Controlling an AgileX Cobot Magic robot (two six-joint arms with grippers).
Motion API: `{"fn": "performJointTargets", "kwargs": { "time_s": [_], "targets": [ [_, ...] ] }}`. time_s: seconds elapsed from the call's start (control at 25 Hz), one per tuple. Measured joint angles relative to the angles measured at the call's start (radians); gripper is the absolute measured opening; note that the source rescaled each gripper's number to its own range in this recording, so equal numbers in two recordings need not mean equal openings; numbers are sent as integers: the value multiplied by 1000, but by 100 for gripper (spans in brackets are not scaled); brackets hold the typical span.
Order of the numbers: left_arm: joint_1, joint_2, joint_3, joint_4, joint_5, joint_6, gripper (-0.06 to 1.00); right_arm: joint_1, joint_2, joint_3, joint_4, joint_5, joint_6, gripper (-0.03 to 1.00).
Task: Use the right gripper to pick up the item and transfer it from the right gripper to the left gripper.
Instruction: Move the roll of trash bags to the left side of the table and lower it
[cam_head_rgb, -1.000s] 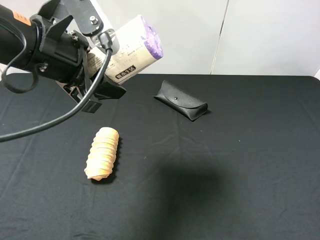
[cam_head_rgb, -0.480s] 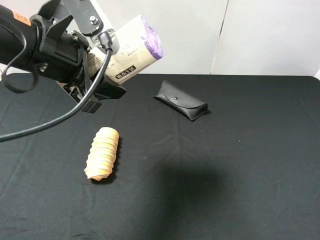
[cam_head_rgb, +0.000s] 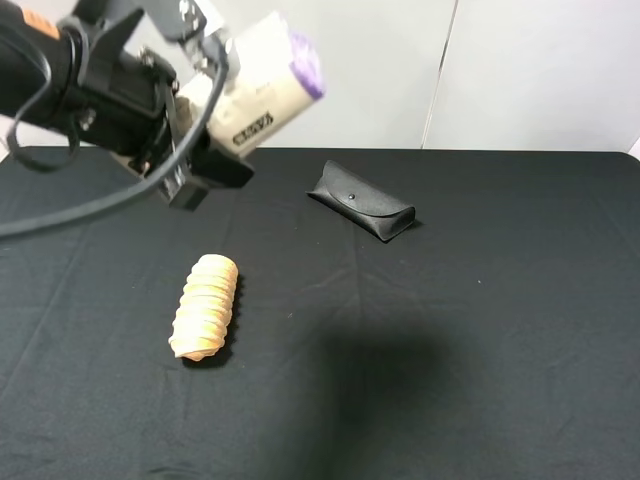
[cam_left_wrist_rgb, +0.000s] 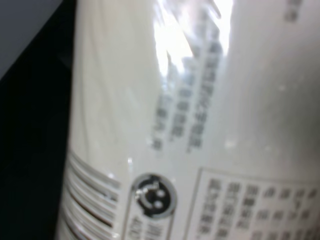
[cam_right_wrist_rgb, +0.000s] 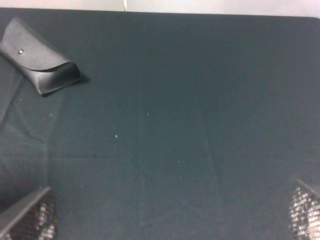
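Because the handover looks complete, the left gripper (cam_head_rgb: 222, 105) at upper left clamps the item (cam_head_rgb: 270, 75) aloft over the table (cam_head_rgb: 480, 330), while the right gripper (cam_right_wrist_rgb: 165, 212) hangs empty, jaws wide apart.

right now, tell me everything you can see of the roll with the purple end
The roll is a small cylinder with a glossy cream label carrying dark print, barcode-like stripes and a round mark, seen close and blurred in the left wrist view. One purple end shows, raised and toward the right in the high view; the other end is hidden. It is tilted, held in the air by the left gripper, clear of the black table.
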Motion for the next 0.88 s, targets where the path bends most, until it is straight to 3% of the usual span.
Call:
{"fn": "performJointTargets", "kwargs": {
  "time_s": [0.12,0.44,0.56,0.68,0.88],
  "targets": [
    [0,1,-51,110,52,-118,3,0,0,0,0,0,0,99],
    [12,8,-163,567,263,-585,3,0,0,0,0,0,0,99],
    [65,49,-206,613,348,-661,3,0,0,0,0,0,0,99],
    [130,111,-244,616,410,-676,3,0,0,0,0,0,0,99],
    [225,216,-303,585,433,-682,2,0,0,0,0,0,0,99]
  ]
}}
